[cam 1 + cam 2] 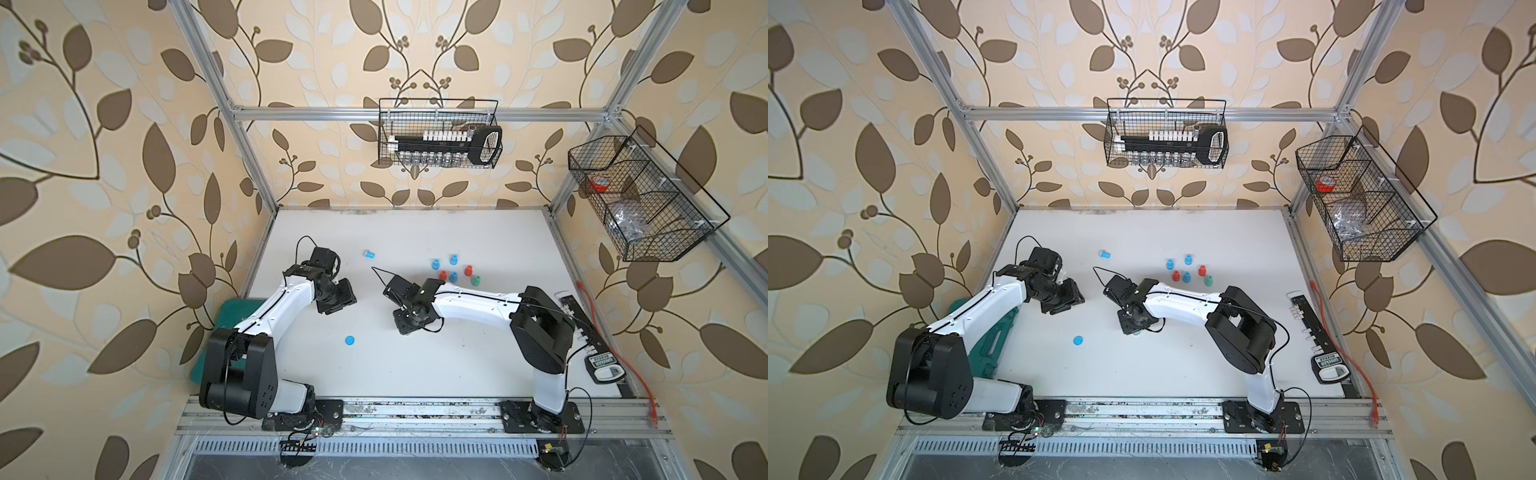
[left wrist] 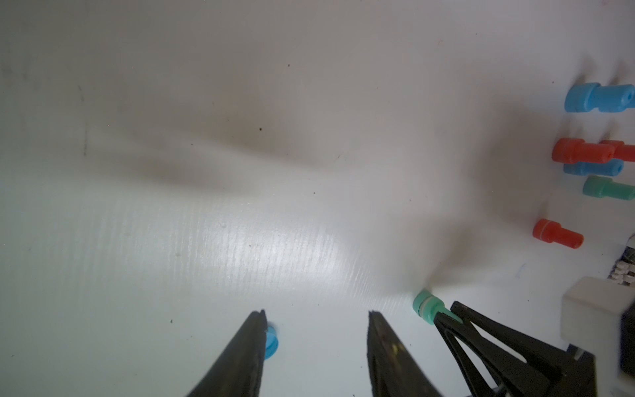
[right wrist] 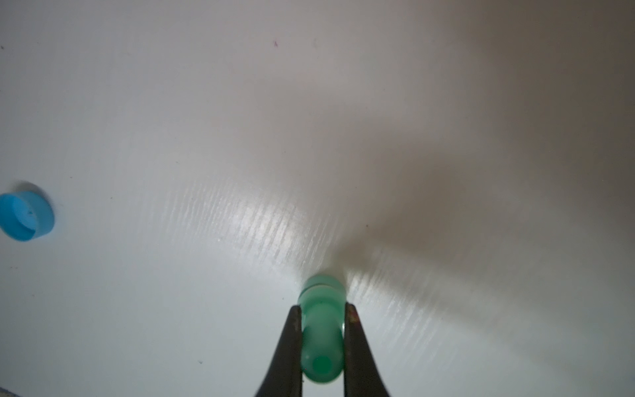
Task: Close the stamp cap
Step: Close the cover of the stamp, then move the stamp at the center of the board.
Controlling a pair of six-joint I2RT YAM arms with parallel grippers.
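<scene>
Right hand (image 3: 323,311) clamps green stamp (image 3: 321,347).

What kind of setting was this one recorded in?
Likely a purpose-built robot test cell: an aluminium frame encloses the white tabletop, leaf-print wallpaper lines the walls, and a wire basket hangs from the frame.

Left fingers (image 2: 240,361) apart, right fingers (image 3: 290,347) pinched.

White tabletop (image 3: 240,137) smooth, soft sheen with fine ribbed streaks, green stamp (image 3: 321,340) smooth, perhaps slightly translucent plastic, blue cap (image 3: 25,214) matt plastic, left gripper (image 2: 316,312) fingers (image 2: 240,361) matt black, rough-edged, frame rail (image 1: 415,113) brushed metal, wire basket (image 1: 386,153) black-coated metal.
</scene>
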